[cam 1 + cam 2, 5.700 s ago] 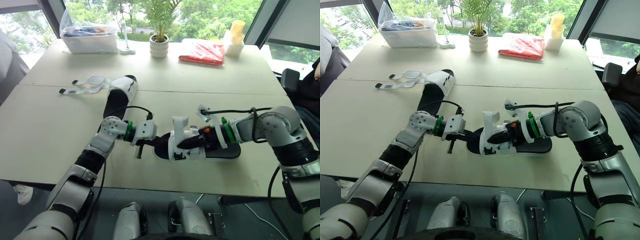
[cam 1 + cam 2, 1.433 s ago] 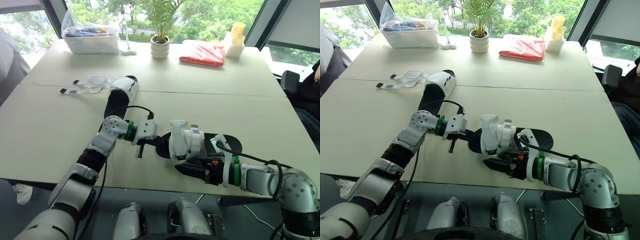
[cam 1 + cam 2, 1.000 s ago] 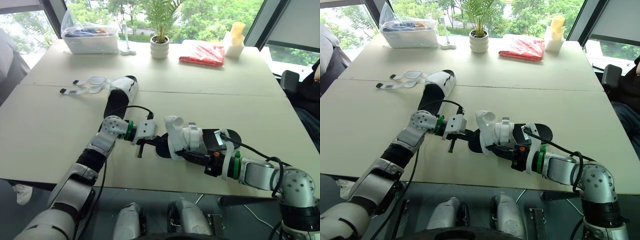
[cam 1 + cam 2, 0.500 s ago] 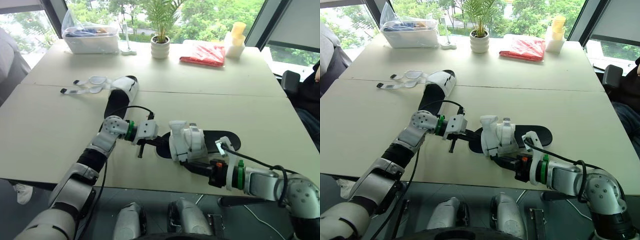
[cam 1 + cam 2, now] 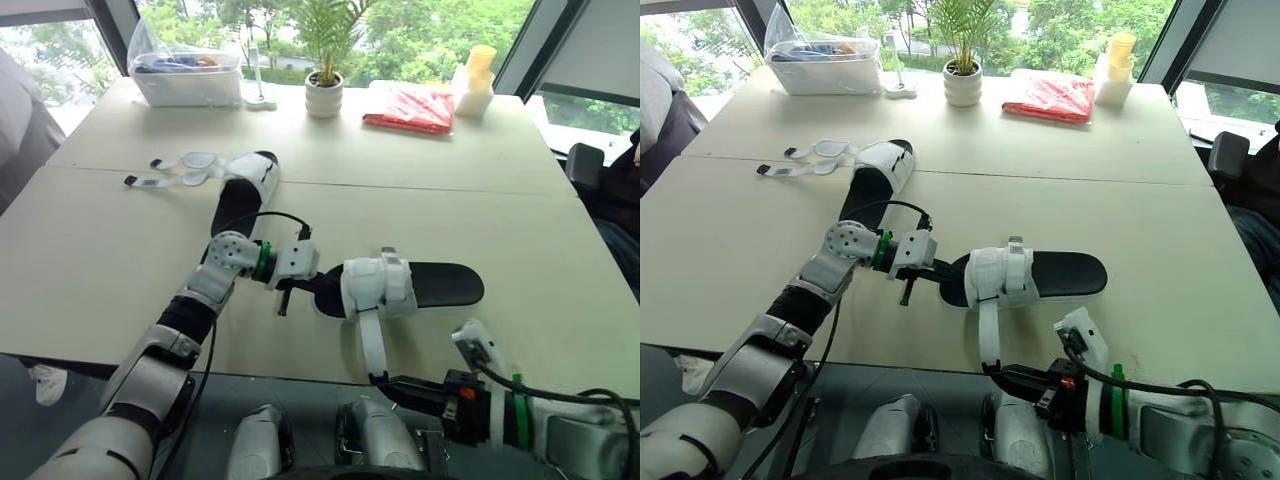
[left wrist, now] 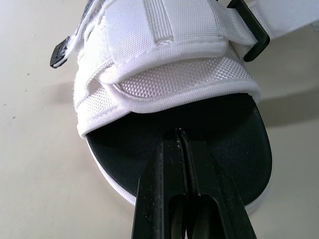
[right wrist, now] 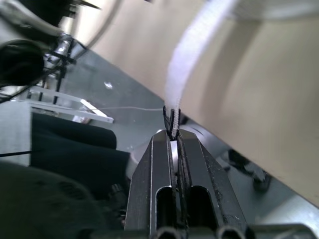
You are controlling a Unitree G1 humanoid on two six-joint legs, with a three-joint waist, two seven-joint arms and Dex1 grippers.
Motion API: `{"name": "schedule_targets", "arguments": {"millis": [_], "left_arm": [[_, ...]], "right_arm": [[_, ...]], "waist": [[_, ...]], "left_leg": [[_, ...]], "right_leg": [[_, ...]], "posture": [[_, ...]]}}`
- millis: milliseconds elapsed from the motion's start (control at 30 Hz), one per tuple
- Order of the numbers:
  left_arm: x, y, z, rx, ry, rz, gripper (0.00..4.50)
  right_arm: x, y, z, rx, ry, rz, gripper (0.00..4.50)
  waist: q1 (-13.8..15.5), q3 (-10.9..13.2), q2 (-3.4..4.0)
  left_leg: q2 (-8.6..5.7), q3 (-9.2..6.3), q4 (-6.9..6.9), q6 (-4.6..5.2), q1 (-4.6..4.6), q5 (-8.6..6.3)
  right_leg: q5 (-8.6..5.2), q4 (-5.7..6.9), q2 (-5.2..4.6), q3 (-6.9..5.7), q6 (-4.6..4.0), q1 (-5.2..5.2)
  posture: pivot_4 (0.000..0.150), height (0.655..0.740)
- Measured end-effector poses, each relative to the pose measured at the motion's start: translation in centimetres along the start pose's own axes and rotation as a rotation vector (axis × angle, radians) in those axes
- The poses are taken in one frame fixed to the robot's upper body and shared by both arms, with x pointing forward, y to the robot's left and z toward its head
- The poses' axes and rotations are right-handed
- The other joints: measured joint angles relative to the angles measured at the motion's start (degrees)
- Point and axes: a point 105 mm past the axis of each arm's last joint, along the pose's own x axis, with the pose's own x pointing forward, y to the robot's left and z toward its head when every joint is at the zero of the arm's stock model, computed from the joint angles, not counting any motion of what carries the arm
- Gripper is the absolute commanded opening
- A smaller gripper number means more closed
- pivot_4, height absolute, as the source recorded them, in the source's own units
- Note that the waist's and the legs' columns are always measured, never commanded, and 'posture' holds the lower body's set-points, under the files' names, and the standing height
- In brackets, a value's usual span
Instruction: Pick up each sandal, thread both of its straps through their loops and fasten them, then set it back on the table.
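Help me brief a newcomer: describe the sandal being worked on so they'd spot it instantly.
On the pale table, look near the front edge. The sandal there has one white strap pulled taut past the edge by the right tool; the other sandal, farther back left, has straps lying loose.

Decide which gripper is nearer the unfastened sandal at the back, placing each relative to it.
Left. The left gripper sits at the toe of the near sandal, in front of the unfastened sandal. The right gripper is farther off, past the table's near edge, pinching a strap.
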Motion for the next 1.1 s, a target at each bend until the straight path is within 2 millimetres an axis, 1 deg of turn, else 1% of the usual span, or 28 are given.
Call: {"name": "schedule_targets", "arguments": {"millis": [67, 133, 333, 400, 533, 567, 633, 700, 767, 867, 933, 967, 1000, 1100], "left_arm": [[0.1, 0.1, 0.0, 0.0, 0.001, -0.005, 0.0], [0.1, 0.1, 0.0, 0.005, 0.003, -0.01, 0.0], [0.4, 0.1, 0.1, 0.012, -0.003, -0.017, 0.0], [0.4, 0.1, 0.1, 0.012, -0.003, -0.016, 0.0], [0.5, 0.1, 0.2, 0.014, -0.006, -0.015, 0.0], [0.6, 0.1, 0.2, 0.015, -0.007, -0.015, 0.0], [0.6, 0.1, 0.2, 0.018, -0.008, -0.014, 0.0], [0.6, 0.1, 0.3, 0.018, -0.009, -0.012, 0.0], [0.6, 0.0, 0.2, 0.015, -0.008, -0.01, 0.0], [0.5, 0.0, 0.2, 0.015, -0.008, -0.005, 0.0], [0.5, -0.1, 0.2, 0.017, -0.007, -0.004, 0.0], [0.4, -0.1, 0.1, 0.017, -0.006, -0.002, 0.0], [0.4, -0.1, 0.1, 0.018, -0.005, 0.0, 0.0], [0.3, -0.1, 0.1, 0.018, -0.002, 0.0, 0.0]], "right_arm": [[-0.4, 0.4, 0.6, -0.017, -0.023, 0.011, 0.12], [-0.7, 0.8, 1.3, -0.037, -0.044, 0.023, 0.12], [-2.2, 2.4, 2.6, -0.128, -0.062, 0.083, 0.12], [-2.3, 2.7, 3.4, -0.168, -0.077, 0.099, 0.12], [-2.4, 3.1, 5.7, -0.249, -0.122, 0.126, 0.12], [-2.4, 3.1, 6.0, -0.264, -0.122, 0.128, 0.12], [-2.3, 2.8, 6.0, -0.264, -0.099, 0.118, 0.12], [-2.2, 2.1, 5.8, -0.24, -0.089, 0.089, 0.12], [-2.1, 0.6, 5.3, -0.197, -0.069, 0.039, 0.12], [-1.7, -1.3, 4.2, -0.121, -0.043, -0.01, 0.93], [-1.0, -2.9, 3.2, -0.04, -0.037, -0.03, 1.96], [-0.6, -3.5, 2.6, -0.004, -0.025, -0.038, 2.39], [-0.3, -4.0, 2.2, 0.015, -0.013, -0.041, 2.9], [0.9, -4.8, 1.9, 0.043, 0.0, -0.04, 2.9]], "waist": [[0.0, 0.0, 0.0], [0.1, 0.0, -0.01], [0.6, 0.0, -0.06], [0.6, 0.0, -0.06], [0.8, 0.0, -0.08], [0.9, 0.0, -0.08], [1.1, 0.0, -0.09], [1.1, 0.0, -0.1], [1.0, 0.0, -0.1], [1.0, 0.0, -0.13], [0.9, 0.0, -0.11], [0.8, 0.0, -0.11], [0.8, 0.0, -0.1], [0.6, 0.0, -0.09]], "left_leg": [[-0.01, -0.01, 0.0, 0.0, 0.0, 0.0], [-0.02, -0.05, 0.01, 0.24, 0.0, -0.14], [-0.06, -0.26, 0.01, 0.27, 0.0, -0.15], [-0.06, -0.26, 0.01, 0.28, 0.0, -0.16], [-0.06, -0.3, 0.01, 0.28, 0.0, -0.16], [-0.06, -0.31, 0.01, 0.28, -0.01, -0.16], [-0.06, -0.34, 0.0, 0.23, -0.02, -0.13], [-0.06, -0.36, 0.01, 0.09, -0.02, -0.05], [-0.06, -0.36, 0.01, 0.03, -0.02, -0.02], [-0.06, -0.38, 0.0, 0.03, -0.01, -0.02], [-0.06, -0.39, 0.0, 0.03, -0.01, -0.01], [-0.06, -0.39, 0.0, 0.03, -0.01, -0.01], [-0.06, -0.39, 0.0, 0.02, 0.0, -0.01], [-0.06, -0.39, 0.01, 0.01, 0.0, 0.0]], "right_leg": [[0.0, -0.02, 0.0, 0.0, 0.0, 0.02], [0.0, -0.04, 0.0, -0.02, 0.0, 0.04], [-0.01, -0.17, 0.06, -0.04, 0.02, 0.17], [-0.01, -0.19, 0.06, -0.04, 0.02, 0.19], [-0.01, -0.21, 0.06, -0.06, 0.01, 0.2], [-0.01, -0.21, 0.06, -0.07, 0.01, 0.2], [-0.01, -0.21, 0.07, -0.09, 0.01, 0.2], [-0.01, -0.22, 0.07, -0.09, 0.01, 0.2], [-0.01, -0.22, 0.07, -0.09, 0.01, 0.21], [-0.01, -0.22, 0.08, -0.1, 0.0, 0.22], [-0.01, -0.22, 0.08, -0.1, 0.0, 0.22], [-0.01, -0.22, 0.08, -0.11, 0.0, 0.22], [-0.01, -0.21, 0.08, -0.11, 0.0, 0.22], [-0.01, -0.18, 0.09, -0.11, 0.0, 0.22]], "posture": [[0.15, 0.7278], [0.15, 0.7278], [0.15, 0.7278], [0.15, 0.7278], [0.15, 0.7278], [0.15, 0.7278], [0.15, 0.7278], [0.15, 0.7278], [0.15, 0.7278], [0.15, 0.7278], [0.15, 0.7278], [0.15, 0.7278], [0.15, 0.7278], [0.15, 0.7278]]}}
